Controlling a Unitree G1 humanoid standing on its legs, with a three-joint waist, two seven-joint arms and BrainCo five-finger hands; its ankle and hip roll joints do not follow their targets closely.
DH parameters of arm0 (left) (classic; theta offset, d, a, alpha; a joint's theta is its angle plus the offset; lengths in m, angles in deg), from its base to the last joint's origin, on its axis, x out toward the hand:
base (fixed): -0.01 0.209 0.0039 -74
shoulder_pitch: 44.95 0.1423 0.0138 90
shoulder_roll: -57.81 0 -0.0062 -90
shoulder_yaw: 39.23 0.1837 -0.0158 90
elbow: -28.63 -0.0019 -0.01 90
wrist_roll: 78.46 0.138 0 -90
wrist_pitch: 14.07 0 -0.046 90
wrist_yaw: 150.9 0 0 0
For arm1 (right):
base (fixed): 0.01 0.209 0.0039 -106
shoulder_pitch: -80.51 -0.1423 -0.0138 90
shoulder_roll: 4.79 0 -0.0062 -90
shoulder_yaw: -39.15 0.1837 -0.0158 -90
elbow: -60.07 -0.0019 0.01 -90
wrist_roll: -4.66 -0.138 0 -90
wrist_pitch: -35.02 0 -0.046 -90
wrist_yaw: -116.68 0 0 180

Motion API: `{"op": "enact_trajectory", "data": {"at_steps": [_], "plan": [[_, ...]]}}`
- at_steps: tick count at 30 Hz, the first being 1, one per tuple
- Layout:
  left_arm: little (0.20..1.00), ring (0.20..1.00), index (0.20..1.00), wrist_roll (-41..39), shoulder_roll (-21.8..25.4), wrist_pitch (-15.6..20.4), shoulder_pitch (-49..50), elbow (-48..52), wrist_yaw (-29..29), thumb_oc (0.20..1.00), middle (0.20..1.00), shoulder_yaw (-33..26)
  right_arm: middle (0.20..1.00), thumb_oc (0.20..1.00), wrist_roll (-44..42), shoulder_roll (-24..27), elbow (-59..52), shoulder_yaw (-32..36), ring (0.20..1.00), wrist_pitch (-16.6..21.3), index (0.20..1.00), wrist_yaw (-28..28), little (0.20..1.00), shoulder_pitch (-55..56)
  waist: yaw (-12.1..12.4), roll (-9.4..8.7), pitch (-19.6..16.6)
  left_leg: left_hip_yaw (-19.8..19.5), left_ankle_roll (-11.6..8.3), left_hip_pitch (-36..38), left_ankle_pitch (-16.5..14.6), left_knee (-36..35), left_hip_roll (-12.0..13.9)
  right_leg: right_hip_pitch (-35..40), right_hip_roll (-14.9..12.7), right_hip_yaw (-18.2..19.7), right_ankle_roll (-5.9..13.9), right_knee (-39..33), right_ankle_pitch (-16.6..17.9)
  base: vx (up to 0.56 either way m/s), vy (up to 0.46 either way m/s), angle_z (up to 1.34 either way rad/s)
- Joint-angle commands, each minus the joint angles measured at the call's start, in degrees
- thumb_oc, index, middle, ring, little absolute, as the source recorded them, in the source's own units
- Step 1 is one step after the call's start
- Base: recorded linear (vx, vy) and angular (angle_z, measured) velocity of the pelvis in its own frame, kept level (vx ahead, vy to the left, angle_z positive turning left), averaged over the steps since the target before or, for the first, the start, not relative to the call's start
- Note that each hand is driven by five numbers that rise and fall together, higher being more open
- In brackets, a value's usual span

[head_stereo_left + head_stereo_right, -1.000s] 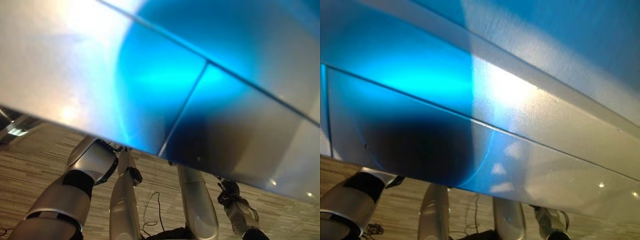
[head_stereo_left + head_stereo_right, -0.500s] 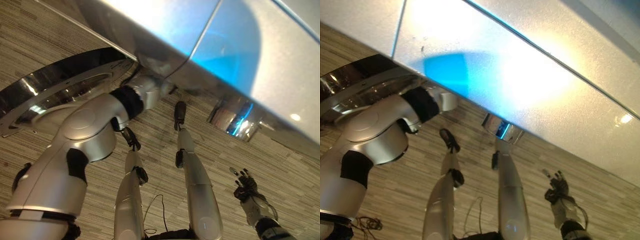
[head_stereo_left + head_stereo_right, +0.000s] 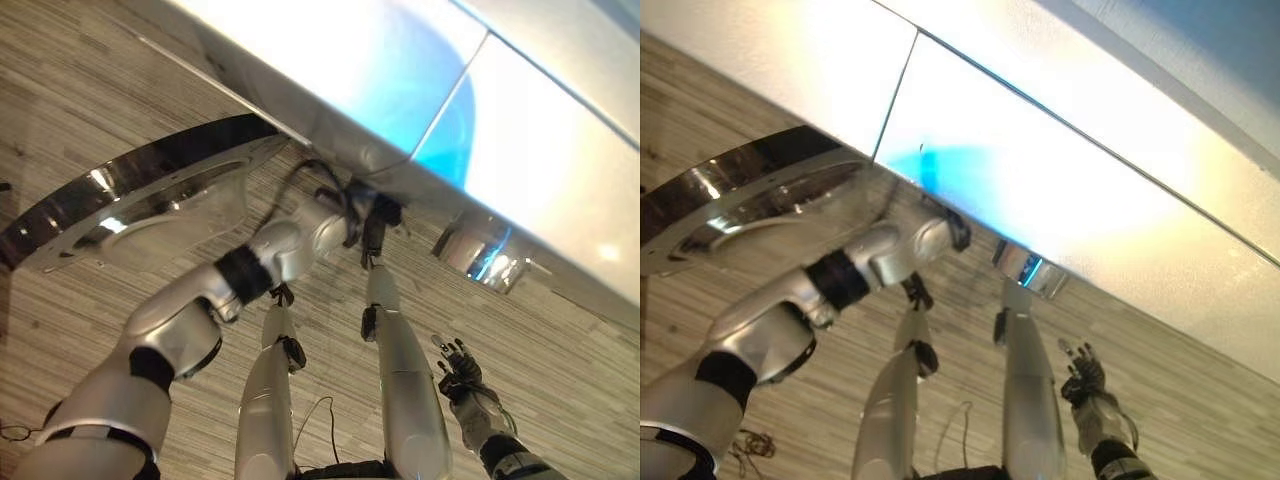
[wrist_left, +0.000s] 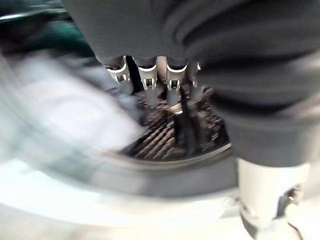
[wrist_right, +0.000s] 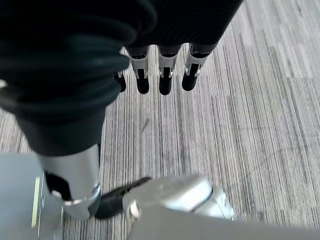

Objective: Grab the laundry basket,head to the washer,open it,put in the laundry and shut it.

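Fingers [image 4: 150, 80] of the left robot hand [image 4: 210, 60] point into the washer's mouth, a row of silver segments over the dark perforated drum [image 4: 165, 135], and their tips are lost in blur, so there is no telling whether they are curled on anything or just reaching. Beside them sits a pale, smeared mass [image 4: 65, 105], and it could be the laundry lying in the drum, though nothing here settles that. Out from there, the head views show the left arm stretched under the lower edge of the washer's front panel [image 3: 380, 70], with the round chrome-ringed door [image 3: 130, 200] swung wide open off to the robot's left. Right robot hand [image 3: 460, 375] hangs low at the robot's side, fingers loose and spread, empty, above the striped floor [image 5: 240, 125]. On handling, laundry should be light, soft and floppy, likely to drape and snag on the door rim, so a bunched fistful through the middle looks safer than a pinch at one edge. The door is another matter, being stiff, hinged and glossy, and it is probably best pushed flat-handed on its outer rim, far from the hinge.
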Motion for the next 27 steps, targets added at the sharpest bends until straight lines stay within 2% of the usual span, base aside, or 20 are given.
{"op": "enact_trajectory", "data": {"at_steps": [1,3,5,11,13,16,17,18,19,20,22,25,26,27], "plan": [[1.0,1.0,1.0,-2.56,-0.02,3.73,1.3,0.29,2.61,1.0,1.0,-3.08,1.0,1.0,0.5,0.12,0.6,2.88,1.0,0.57,1.0,1.46,1.0,3.86,0.45,1.03,-1.03,-0.12,-3.63,0.24,-1.9,3.2,3.73,-0.99,2.11,0.16,5.77,11.28,-14.71,-0.04,0.017,0.1],[1.0,1.0,1.0,-4.79,1.03,4.7,6.12,0.64,2.92,1.0,1.0,-4.81,1.0,1.0,0.58,-0.04,0.56,2.99,1.0,0.28,1.0,1.62,1.0,3.35,0.99,0.64,-1.14,-0.52,-3.58,0.83,-1.86,3.34,3.48,0.07,2.18,0.02,5.67,10.96,-14.5,-0.04,0.017,0.05],[1.0,1.0,1.0,-7.3,4.07,6.02,15.9,4.55,1.0,1.0,1.0,-7.26,1.0,1.0,1.71,-0.26,0.88,3.38,1.0,-0.6,1.0,1.28,1.0,3.79,2.0,0.3,-1.92,-1.43,-3.29,3.51,-1.92,3.0,3.26,3.38,2.43,-0.15,5.53,9.93,-14.24,-0.02,0.01,0.01],[1.0,1.0,1.0,-10.07,9.52,6.37,30.12,9.39,-3.53,1.0,1.0,-11.58,1.0,1.0,3.47,0.75,2.57,5.1,1.0,-2.9,1.0,0.38,1.0,5.42,3.75,-0.02,-3.29,-2.64,-2.99,10.25,-2.23,3.21,3.56,11.49,2.65,-1.03,4.58,9.41,-15.35,0.01,-0.011,0.08],[1.0,1.0,1.0,-11.13,7.99,4.74,32.05,10.31,-4.3,1.0,1.0,-12.48,1.0,1.0,4.08,1.1,3.74,4.71,1.0,-3.78,1.0,0.09,1.0,5.34,4.12,-0.42,-3.72,-3.24,-2.9,13.39,-2.33,3.33,3.9,15.41,2.99,-1.5,3.97,9.23,-16.33,0.05,-0.038,0.17],[1.0,1.0,1.0,-13.86,8.95,4.86,37.36,13.46,-6.16,1.0,1.0,-16.57,1.0,1.0,6.32,1.44,4.12,4.46,1.0,-5.3,1.0,-0.92,1.0,6.21,5.53,-0.89,-5.22,-4.87,-2.88,17.17,-2.26,3.56,4.08,21.06,3.42,-2.54,3.09,8.71,-17.55,0.02,-0.052,0.2],[1.0,1.0,1.0,-17.42,9.19,4.83,42.21,14.43,-7.01,1.0,1.0,-20.47,1.0,1.0,8.82,1.34,4.0,3.51,1.0,-6.32,1.0,-1.61,1.0,6.37,6.61,-1.52,-6.65,-5.43,-2.85,19.4,-2.26,3.48,4.1,24.32,3.95,-3.25,2.8,8.06,-17.85,0.03,-0.011,0.4],[1.0,1.0,1.0,-18.07,8.95,5.05,44.15,13.8,-6.73,1.0,1.0,-21.91,1.0,1.0,10.57,1.24,4.1,2.89,1.0,-6.69,1.0,-1.84,1.0,6.39,7.0,-1.99,-7.54,-5.47,-2.91,20.74,-2.28,3.13,4.23,26.07,4.24,-3.5,2.8,7.17,-17.71,0.03,0.013,0.43],[1.0,1.0,1.0,-18.21,8.79,5.2,45.34,12.9,-6.58,1.0,1.0,-22.78,1.0,1.0,12.36,1.22,4.46,2.15,1.0,-6.73,1.0,-2.11,1.0,6.14,7.55,-2.47,-8.71,-5.43,-2.95,21.66,-2.33,2.94,4.39,27.4,4.58,-3.72,2.92,6.2,-17.53,-0.04,0.027,0.19],[1.0,1.0,1.0,-17.95,8.65,5.37,47.57,11.07,-6.34,1.0,1.0,-24.26,1.0,1.0,15.98,1.05,5.23,0.54,1.0,-7.1,1.0,-2.57,1.0,6.2,8.31,-4.04,-10.24,-4.87,-2.61,23.2,-1.55,2.86,4.79,29.93,5.46,-4.23,2.77,3.47,-16.06,-0.05,0.015,-0.04],[1.0,1.0,1.0,-18.08,8.71,5.45,48.26,10.15,-6.02,1.0,1.0,-24.91,1.0,1.0,17.07,1.01,5.41,-0.1,1.0,-7.01,1.0,-2.6,1.0,6.26,8.72,-4.76,-10.94,-5.27,-2.77,24.11,-1.47,2.66,5.23,31.24,5.98,-3.86,2.91,2.25,-15.77,-0.04,0.009,-0.16],[1.0,1.0,1.0,-18.44,7.75,5.85,48.87,7.27,-4.86,1.0,1.0,-26.14,1.0,1.0,18.65,1.06,5.32,-0.75,1.0,-7.09,1.0,-3.13,1.0,6.35,10.1,-6.59,-11.9,-10.82,-3.23,24.57,-0.68,4.63,5.81,33.78,6.09,-2.51,3.13,0.28,-15.33,-0.05,0.083,-0.22],[1.0,1.0,1.0,-18.24,7.22,5.99,49.96,5.94,-4.03,1.0,1.0,-27.75,1.0,1.0,21.4,1.24,5.25,-1.27,1.0,-7.17,1.0,-3.59,1.0,7.06,10.1,-7.19,-13.54,-12.64,-3.5,26.63,-1.62,5.39,6.44,35.49,5.61,-1.94,4.19,-1.14,-14.54,-0.02,0.143,-0.18],[1.0,1.0,1.0,-18.23,7.24,5.98,49.98,5.97,-4.03,1.0,1.0,-27.77,1.0,1.0,21.42,1.23,5.23,-1.27,1.0,-7.18,1.0,-3.59,1.0,7.06,10.07,-7.26,-13.57,-12.63,-3.44,26.54,-1.43,5.33,6.34,35.43,5.53,-1.94,4.19,-1.25,-14.36,0.02,0.19,-0.31]]}}
